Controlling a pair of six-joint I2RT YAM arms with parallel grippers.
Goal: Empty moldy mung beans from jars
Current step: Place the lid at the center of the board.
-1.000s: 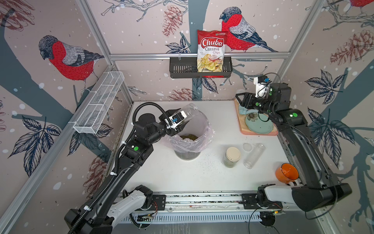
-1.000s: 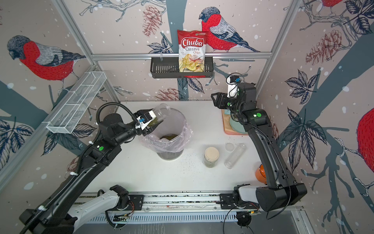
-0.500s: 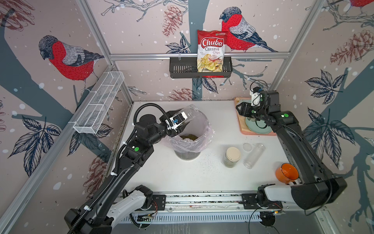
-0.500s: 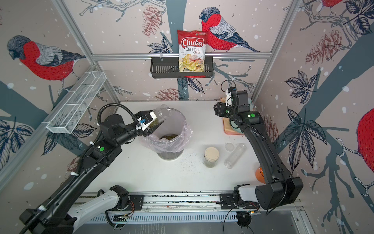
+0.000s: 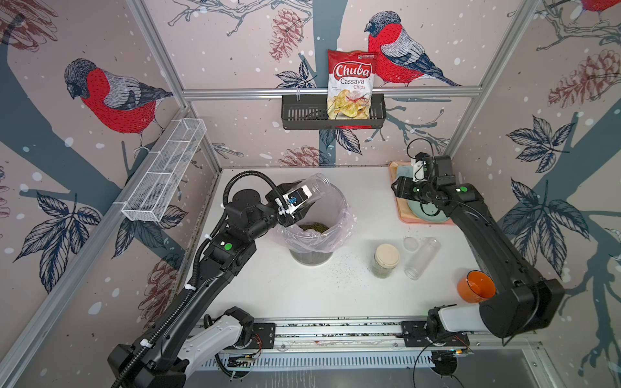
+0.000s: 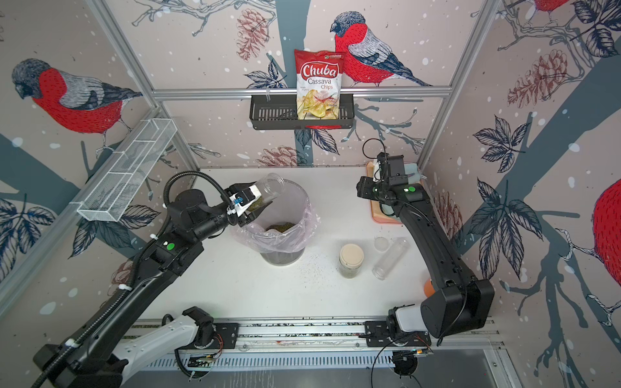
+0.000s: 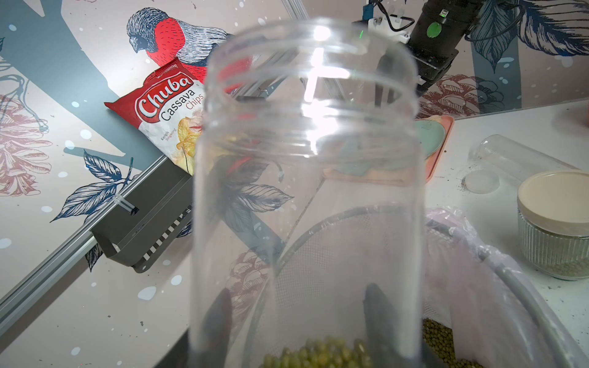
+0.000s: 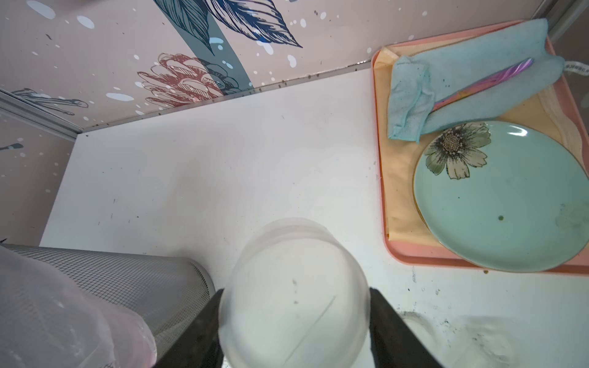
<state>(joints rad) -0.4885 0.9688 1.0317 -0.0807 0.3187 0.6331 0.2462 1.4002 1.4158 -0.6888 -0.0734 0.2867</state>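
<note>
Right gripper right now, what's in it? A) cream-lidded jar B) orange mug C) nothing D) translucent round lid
D: in the right wrist view, the fingers of the right gripper clamp a translucent round lid from both sides.

We saw a clear, glossy plastic jar (image 7: 306, 197) and a grey metal-mesh bin (image 8: 127, 280) with a thin, filmy pink liner (image 5: 342, 228). The teal plate (image 8: 510, 204) looked glazed and shiny, the blue cloth (image 8: 471, 63) napped, the bench (image 5: 302, 289) matt white.
</note>
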